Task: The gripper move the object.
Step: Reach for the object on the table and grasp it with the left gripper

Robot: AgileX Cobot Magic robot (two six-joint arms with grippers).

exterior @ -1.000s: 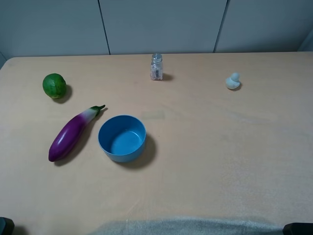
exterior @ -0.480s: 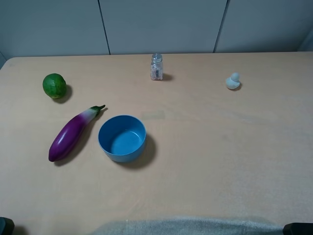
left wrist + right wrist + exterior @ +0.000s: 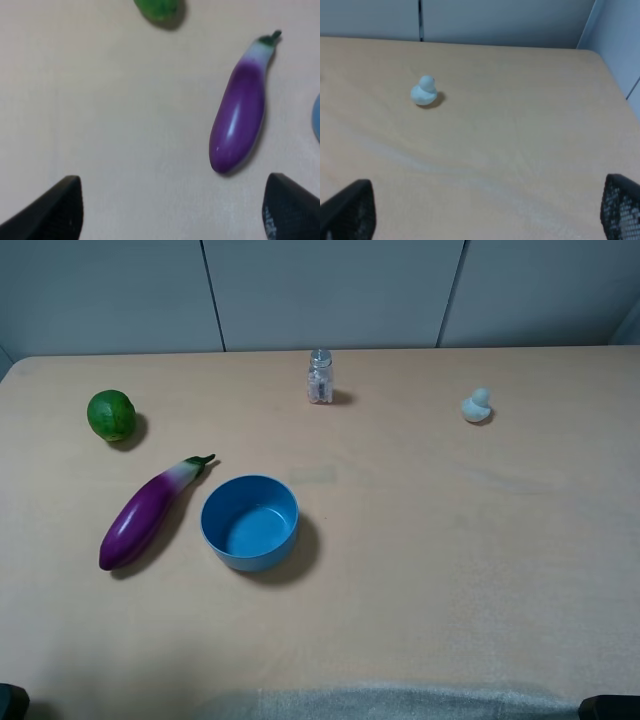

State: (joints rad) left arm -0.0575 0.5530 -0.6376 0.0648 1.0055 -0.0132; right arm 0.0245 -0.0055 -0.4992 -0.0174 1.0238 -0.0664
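A tan counter point(image 3: 420, 570) runs back to a grey wall point(image 3: 320, 290). The left pincer point(image 3: 170, 212) and right pincer point(image 3: 485, 212) hang over it, both spread wide and holding nothing. A blue bowl point(image 3: 249, 522) sits at 8 o'clock from the counter's middle. The eggplant point(image 3: 148, 512) lies just beside the bowl at its 9 o'clock, not touching, with its stem toward 1 o'clock. A lime point(image 3: 111, 415) rests at the eggplant's 11 o'clock. A shaker point(image 3: 320, 377) stands at 12 o'clock, and a duck point(image 3: 477, 406) at 2 o'clock.
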